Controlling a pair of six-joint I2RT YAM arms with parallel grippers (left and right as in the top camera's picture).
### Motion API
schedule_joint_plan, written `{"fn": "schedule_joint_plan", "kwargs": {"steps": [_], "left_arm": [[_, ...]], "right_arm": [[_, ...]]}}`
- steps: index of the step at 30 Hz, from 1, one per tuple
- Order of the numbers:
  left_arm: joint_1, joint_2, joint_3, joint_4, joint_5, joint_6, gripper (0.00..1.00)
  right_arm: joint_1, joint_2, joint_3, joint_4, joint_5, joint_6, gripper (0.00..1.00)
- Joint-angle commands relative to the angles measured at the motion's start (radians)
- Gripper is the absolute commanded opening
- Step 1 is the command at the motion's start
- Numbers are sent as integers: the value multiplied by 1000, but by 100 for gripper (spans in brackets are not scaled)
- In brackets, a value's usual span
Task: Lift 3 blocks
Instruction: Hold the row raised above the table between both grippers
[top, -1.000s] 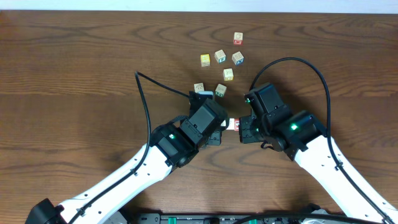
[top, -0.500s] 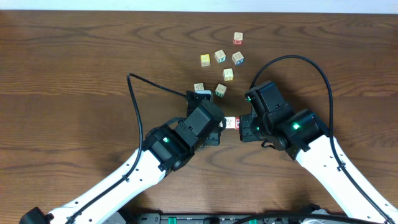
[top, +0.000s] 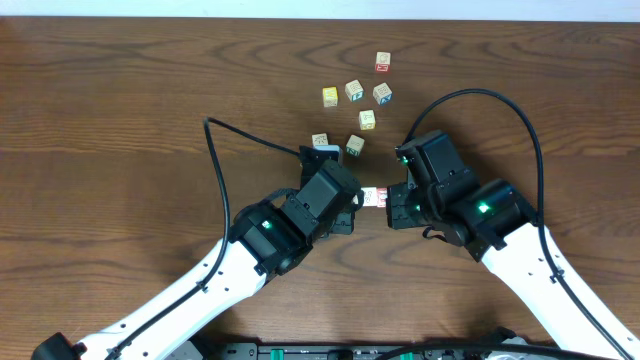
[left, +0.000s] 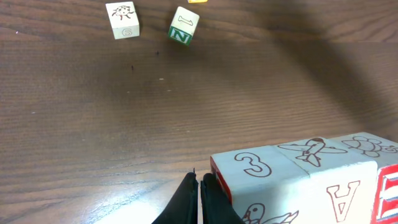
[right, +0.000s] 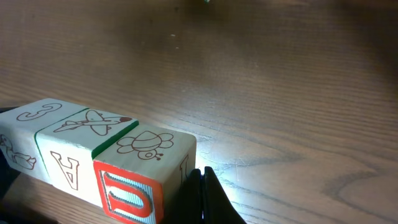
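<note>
Three blocks form one left-right row, pinched endwise between closed left hand and closed right hand.

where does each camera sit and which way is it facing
overhead: above the table, looking straight down; left arm and right arm show
left wrist: low on that arm, looking steeply down at the table and loose blocks; shut left tool shows
right wrist: well above the table, looking steeply down at it; shut right tool shows
shared: all see the block row
</note>
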Motion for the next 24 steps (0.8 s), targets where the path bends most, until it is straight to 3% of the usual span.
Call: {"fn": "schedule_joint_plan", "kwargs": {"steps": [1,24], "left_arm": [[-32,-16,76,35,141,6,8],[-32,-37,77,32,137,10,7]], "right_arm": [[43,-6,39,30,-209,-15,1],[43,-6,39,30,-202,-15,1]]}}
